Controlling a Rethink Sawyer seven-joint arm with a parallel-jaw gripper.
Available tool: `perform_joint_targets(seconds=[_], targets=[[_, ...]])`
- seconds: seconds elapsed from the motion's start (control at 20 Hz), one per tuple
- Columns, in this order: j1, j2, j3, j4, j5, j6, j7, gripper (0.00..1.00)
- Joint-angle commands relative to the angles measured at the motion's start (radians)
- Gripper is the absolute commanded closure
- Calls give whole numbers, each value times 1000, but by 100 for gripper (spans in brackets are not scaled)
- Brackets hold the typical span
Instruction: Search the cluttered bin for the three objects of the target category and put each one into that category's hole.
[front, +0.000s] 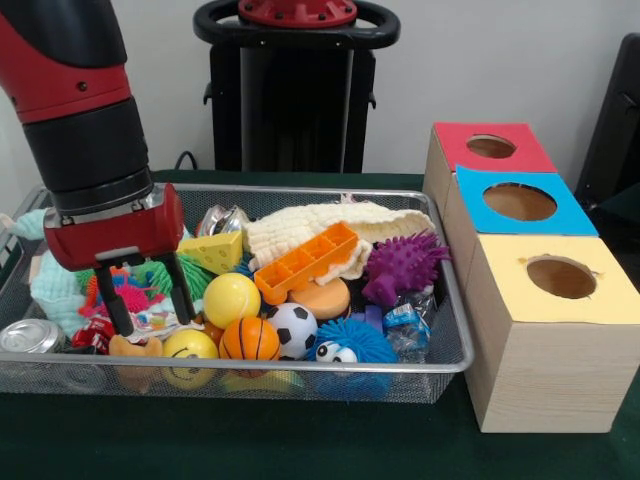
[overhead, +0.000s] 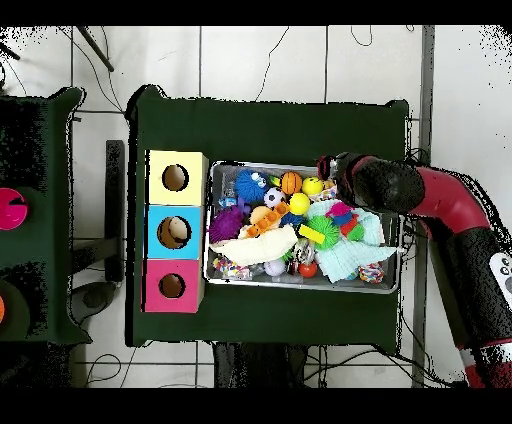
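Front view: the red-and-black gripper (front: 148, 300) hangs in the silver wire-mesh bin (front: 440, 340) with its black fingers (front: 183, 290) spread and grasping nothing. A smiley yellow ball (front: 189, 346) sits low and to the right of the jaws, an orange basketball (front: 249, 339) just beside. Closing here could pinch neighbouring clutter instead. Overhead view: the three-holed wooden box (overhead: 175, 230) stands well apart from the jaws, across the bin on the dark green tablecloth (overhead: 270, 125); white tiled floor (overhead: 260, 60) surrounds it.

Arm (overhead: 420, 192) reaches over bin (overhead: 303, 285) — gripper hidden, seemingly (three boxes (overhead: 176, 231) beside).
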Motion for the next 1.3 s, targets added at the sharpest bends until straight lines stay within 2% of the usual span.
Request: perform_joint_targets(seconds=[0.05,0.35,0.7,0.95,1.3], targets=[[-27,50,-39,43,-35,7,-117,0],[-35,86,-40,44,-48,-26,-111,0],[-39,87,-40,54,-57,-30,-106,0],[-24,53,-41,65,-43,2,-81,0],[-5,-12,-50,137,-28,-14,-2,0]])
